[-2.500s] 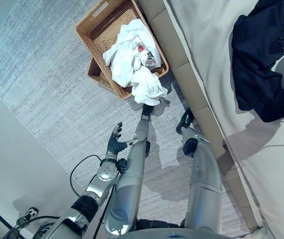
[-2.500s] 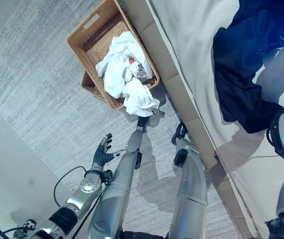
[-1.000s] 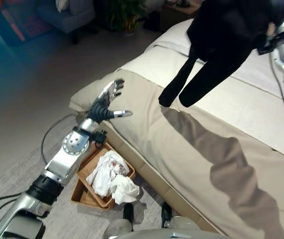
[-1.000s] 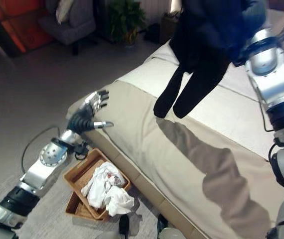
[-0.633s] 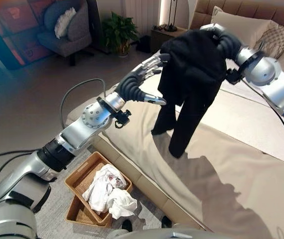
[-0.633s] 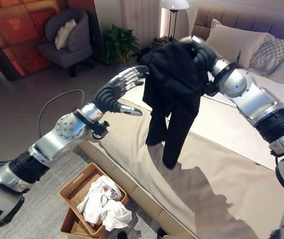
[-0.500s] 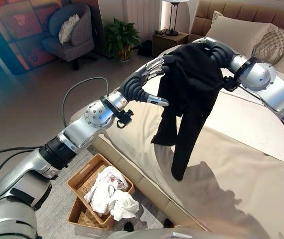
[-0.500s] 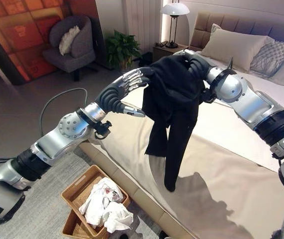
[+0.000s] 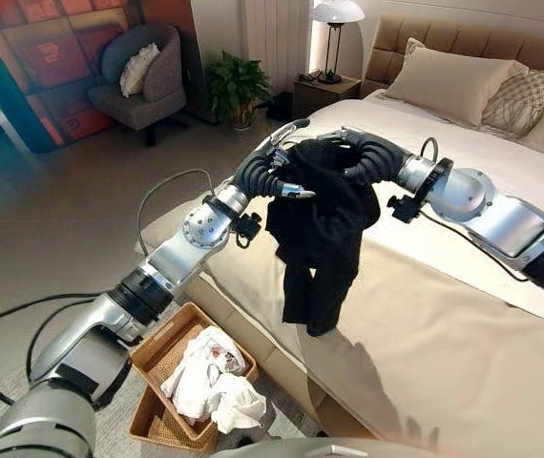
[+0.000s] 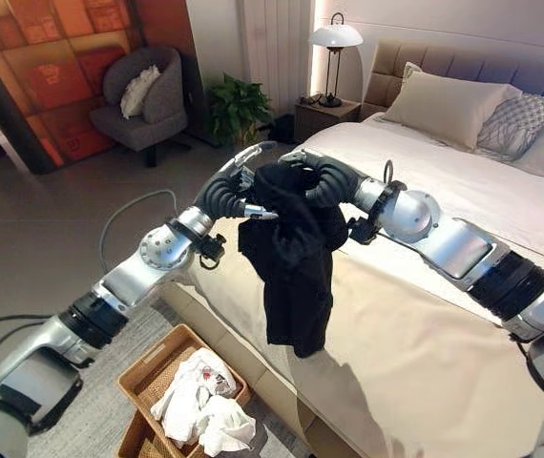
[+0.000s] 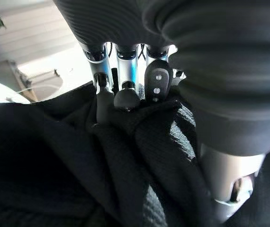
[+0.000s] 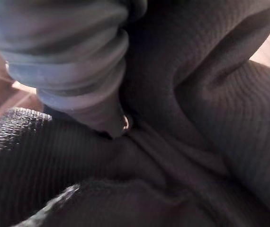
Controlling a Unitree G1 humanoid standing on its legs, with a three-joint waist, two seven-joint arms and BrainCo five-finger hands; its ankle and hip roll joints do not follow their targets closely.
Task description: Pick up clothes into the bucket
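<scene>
A black garment (image 9: 320, 248) hangs over the near edge of the bed (image 9: 444, 324). My right hand (image 9: 372, 157) holds it up from the top, fingers curled and mostly buried in the cloth (image 12: 196, 118). From the other side my left hand (image 9: 262, 172) meets the bunched top. Its fingers (image 11: 125, 66) are straight, tips pressed into the black fabric (image 11: 54, 156), thumb alongside. On the floor below my left arm sits a wicker basket (image 9: 157, 329) with white clothes (image 9: 205, 377) piled in it, some spilling over its near rim.
The bed runs along the right, with pillows (image 9: 453, 81) at its head. A nightstand with a lamp (image 9: 327, 91), a potted plant (image 9: 237, 86) and a grey armchair (image 9: 143, 81) stand at the back. Grey carpet surrounds the basket.
The right hand has brought the garment higher and nearer the bed's edge. My left hand has closed in and now touches its top. The view has shifted a lot.
</scene>
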